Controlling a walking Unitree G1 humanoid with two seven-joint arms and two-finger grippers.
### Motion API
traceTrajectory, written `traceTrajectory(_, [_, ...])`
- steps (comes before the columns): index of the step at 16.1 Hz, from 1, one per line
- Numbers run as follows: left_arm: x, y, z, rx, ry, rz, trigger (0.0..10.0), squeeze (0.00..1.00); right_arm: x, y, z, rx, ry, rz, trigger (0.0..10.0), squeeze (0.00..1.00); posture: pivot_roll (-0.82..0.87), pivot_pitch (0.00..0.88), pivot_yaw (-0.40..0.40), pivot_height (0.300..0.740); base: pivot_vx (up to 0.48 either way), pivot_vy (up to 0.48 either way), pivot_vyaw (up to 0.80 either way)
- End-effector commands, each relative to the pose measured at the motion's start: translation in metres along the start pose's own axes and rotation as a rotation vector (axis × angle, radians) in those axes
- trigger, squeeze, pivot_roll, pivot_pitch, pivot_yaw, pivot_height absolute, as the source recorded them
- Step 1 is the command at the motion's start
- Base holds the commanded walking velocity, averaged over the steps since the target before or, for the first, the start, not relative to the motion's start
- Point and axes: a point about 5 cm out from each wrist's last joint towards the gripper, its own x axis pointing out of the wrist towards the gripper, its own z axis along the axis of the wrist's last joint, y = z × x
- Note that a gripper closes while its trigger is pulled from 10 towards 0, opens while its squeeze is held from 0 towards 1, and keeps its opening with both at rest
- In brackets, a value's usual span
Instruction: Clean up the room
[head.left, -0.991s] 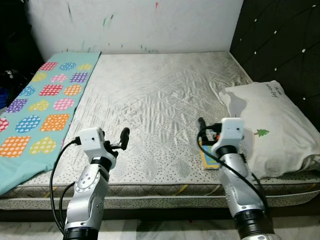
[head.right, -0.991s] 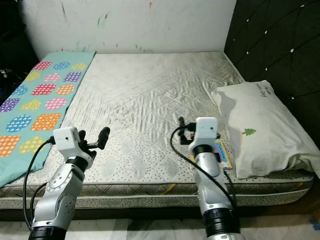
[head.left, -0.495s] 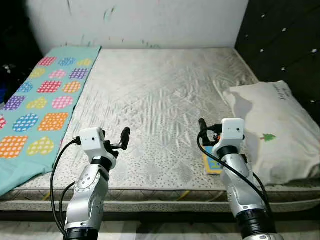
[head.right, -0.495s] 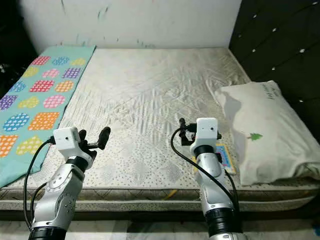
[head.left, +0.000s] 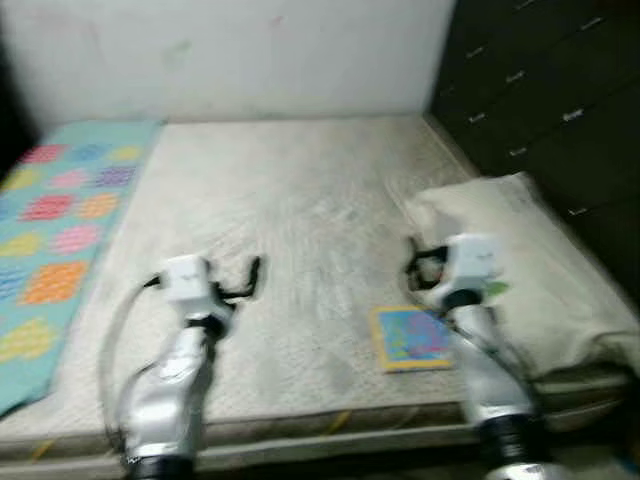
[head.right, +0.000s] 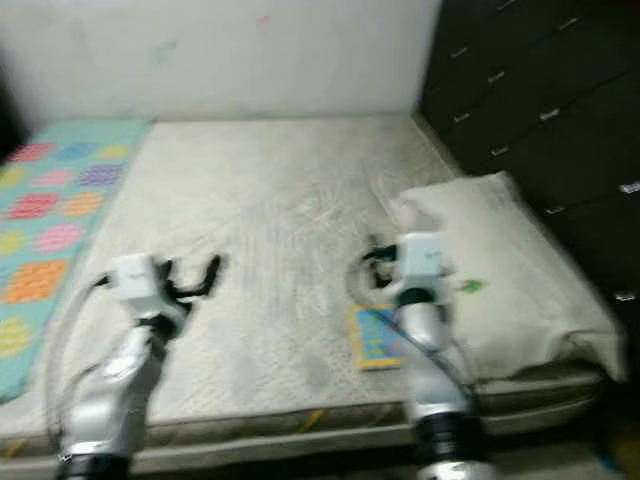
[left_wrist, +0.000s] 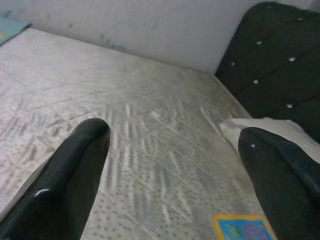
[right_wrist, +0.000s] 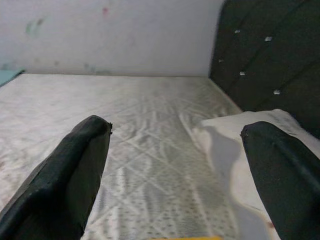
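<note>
The head views are blurred. A flat picture book (head.left: 410, 338) with a yellow border lies on the grey mattress (head.left: 300, 200) near its front edge, just left of my right arm. My right gripper (head.left: 414, 264) hovers above and a little behind the book, open and holding nothing. My left gripper (head.left: 248, 279) is held over the front left of the mattress, also open and holding nothing. In the left wrist view the book (left_wrist: 245, 227) shows low between the fingers (left_wrist: 75, 165). A white pillow (head.left: 500, 240) lies to the right of the book.
A teal blanket (head.left: 55, 210) with coloured patches covers the mattress's left side. A dark tufted headboard (head.left: 540, 90) rises on the right and a white wall (head.left: 230, 50) stands behind. The mattress's front edge (head.left: 300, 425) runs just below my arms.
The whole picture has shifted and blurred, so the camera moved. The book now shows fully, left of my right arm. Both arms hold the same pose, fingers still apart.
</note>
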Motion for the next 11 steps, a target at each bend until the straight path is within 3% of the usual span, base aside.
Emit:
traceTrajectory(1, [0.0019,-0.0059,0.0030,-0.011,-0.020,-0.004,10.0,0.00,0.0012,-0.0057,0.0010,-0.014,-0.002,-0.015,10.0,0.00,-0.09,0.000,0.031,0.740,0.000,0.000,-0.43])
traceTrajectory(5, [0.0022,-0.0057,0.0024,-0.028,-0.013,0.008,10.0,0.00,0.0003,-0.0053,-0.0002,-0.012,0.001,-0.012,10.0,0.00,-0.09,0.000,0.029,0.740,0.000,0.000,-0.43])
traceTrajectory(8, [0.0025,-0.0063,0.0022,-0.032,-0.012,0.005,10.0,0.00,0.0003,-0.0065,-0.0003,-0.019,0.004,-0.012,10.0,0.00,-0.09,0.000,0.026,0.740,0.000,0.369,-0.42])
traceTrajectory(11, [0.0029,-0.0051,0.0000,-0.028,0.003,0.018,10.0,0.00,0.0003,-0.0053,0.0005,-0.020,-0.003,-0.009,10.0,0.00,-0.09,0.000,0.028,0.740,0.000,0.480,0.00])
